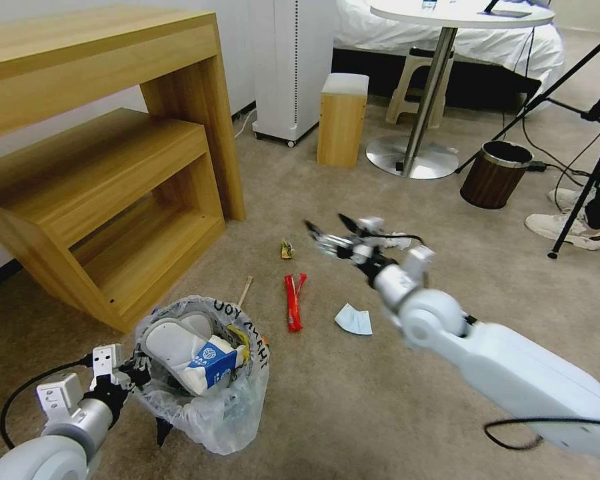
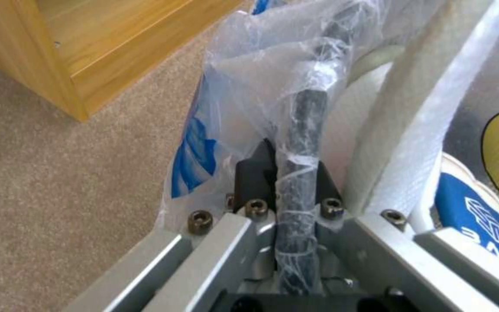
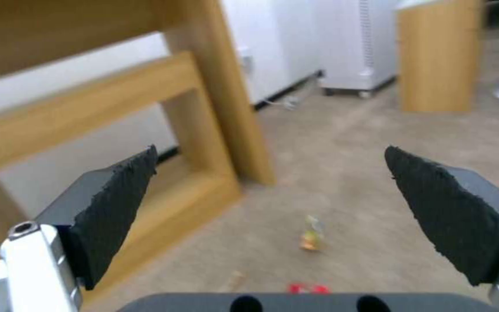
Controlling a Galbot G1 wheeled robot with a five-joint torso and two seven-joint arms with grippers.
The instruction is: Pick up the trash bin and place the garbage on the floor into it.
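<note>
Even, bright indoor light w/ soft shadows under the wooden shelf unit [image 1: 107,187]. Head view bends straight lines at edges. Right wrist view: background blurred, snack packet [image 3: 311,234] out of focus. Left wrist view soft; glare on bin bag [image 2: 273,73].

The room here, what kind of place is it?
Probably a hotel-style bedroom: a bed with white bedding at the back, beige carpet, a wooden desk and a round table.

I'm seeing crinkled, glossy clear plastic lining the trash bin [image 1: 207,400], short matt pile on the floor [image 1: 353,400], smooth wood grain on the desk [image 1: 100,167], rough black pads [image 3: 117,208] on the right gripper [image 3: 273,190], and bare metal brackets with bolts.
</note>
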